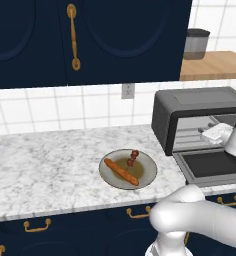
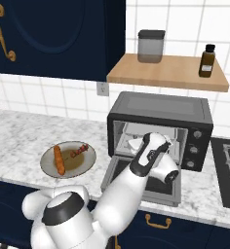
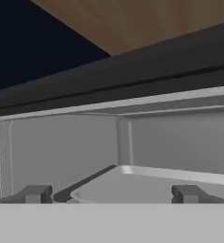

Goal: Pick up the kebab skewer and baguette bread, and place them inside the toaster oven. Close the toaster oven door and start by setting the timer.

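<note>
Lying on one plate (image 1: 149, 172) are one kebab skewer (image 1: 133, 158) and one baguette bread (image 1: 121, 171); claw (image 3: 112, 193) spread.

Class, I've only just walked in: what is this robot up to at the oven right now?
The claw is reaching into the mouth of the toaster oven, whose door lies folded down flat. In the hand view its fingers stand apart with nothing between them. The kebab skewer and the baguette bread both lie on the plate on the marble counter, left of the oven, so neither has been loaded yet.
</note>
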Robot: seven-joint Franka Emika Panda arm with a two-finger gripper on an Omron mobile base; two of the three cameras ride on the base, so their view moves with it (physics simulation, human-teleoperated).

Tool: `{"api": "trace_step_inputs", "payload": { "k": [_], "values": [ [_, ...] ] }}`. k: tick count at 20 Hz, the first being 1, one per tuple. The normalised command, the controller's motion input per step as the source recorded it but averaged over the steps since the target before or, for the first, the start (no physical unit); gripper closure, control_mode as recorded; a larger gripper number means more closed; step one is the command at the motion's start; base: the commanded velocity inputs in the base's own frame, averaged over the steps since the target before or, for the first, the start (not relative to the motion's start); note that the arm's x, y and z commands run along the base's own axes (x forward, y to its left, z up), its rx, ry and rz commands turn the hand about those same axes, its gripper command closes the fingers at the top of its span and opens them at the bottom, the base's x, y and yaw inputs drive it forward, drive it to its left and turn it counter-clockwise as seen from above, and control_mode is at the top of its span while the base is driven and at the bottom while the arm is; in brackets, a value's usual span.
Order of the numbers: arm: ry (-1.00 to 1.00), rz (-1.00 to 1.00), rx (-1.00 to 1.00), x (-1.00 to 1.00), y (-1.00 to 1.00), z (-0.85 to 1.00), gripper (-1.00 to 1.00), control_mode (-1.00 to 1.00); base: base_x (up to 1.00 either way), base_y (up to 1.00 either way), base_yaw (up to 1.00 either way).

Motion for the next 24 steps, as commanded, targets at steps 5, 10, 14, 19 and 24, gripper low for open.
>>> {"api": "trace_step_inputs", "payload": {
  "k": [5, 10, 14, 19, 24],
  "values": [
    [0.0, -0.07, 0.0, 0.41, -0.03, -0.22, -1.0, -1.0, 0.0, 0.0, 0.0],
    [-0.03, -0.09, 0.0, 0.48, 0.0, -0.18, -1.0, -1.0, 0.0, 0.0, 0.0],
    [-0.02, -0.1, 0.0, 0.46, 0.0, -0.05, -1.0, -1.0, 0.0, 0.0, 0.0],
    [0.0, -0.11, 0.0, 0.4, 0.02, -0.21, -1.0, -1.0, 0.0, 0.0, 0.0],
    [0.0, -0.09, 0.0, 0.23, 0.0, -0.26, -1.0, -1.0, 0.0, 0.0, 0.0]
  ]
}}
